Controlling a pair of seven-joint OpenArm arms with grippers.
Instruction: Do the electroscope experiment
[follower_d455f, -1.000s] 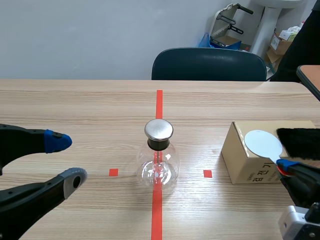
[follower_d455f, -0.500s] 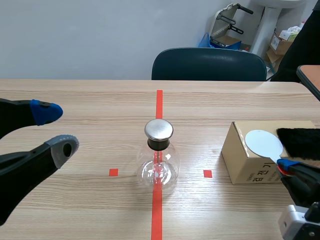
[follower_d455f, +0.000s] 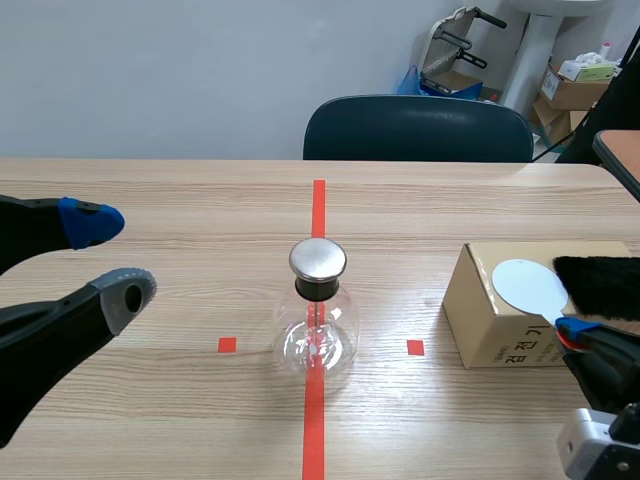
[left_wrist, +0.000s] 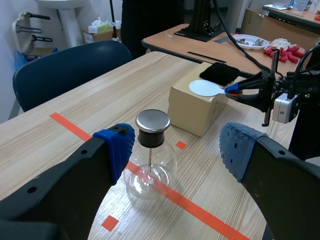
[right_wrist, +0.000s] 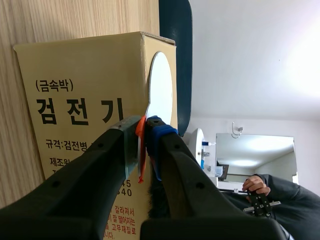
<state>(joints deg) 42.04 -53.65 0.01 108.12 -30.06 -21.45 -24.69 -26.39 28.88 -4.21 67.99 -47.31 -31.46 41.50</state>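
while the flask (follower_d455f: 318, 320) stands on the red line at the frame's centre, the left tool (follower_d455f: 115, 257) hangs at middle left, fingers wide apart. the right tool (follower_d455f: 572, 332), lower right, is clamped on the paddle (follower_d455f: 528, 285), whose white disc lies atop the box (follower_d455f: 480, 330).

We see clear, glossy glass in the flask (follower_d455f: 316, 340), smooth brushed metal in its cap (follower_d455f: 318, 259), and matt wood grain on the table (follower_d455f: 180, 210). We find the box (follower_d455f: 480, 320) to be plain matt brown cardboard, the white disc (follower_d455f: 527, 285) smooth, and the black cloth (follower_d455f: 600, 285) fuzzy like fur.
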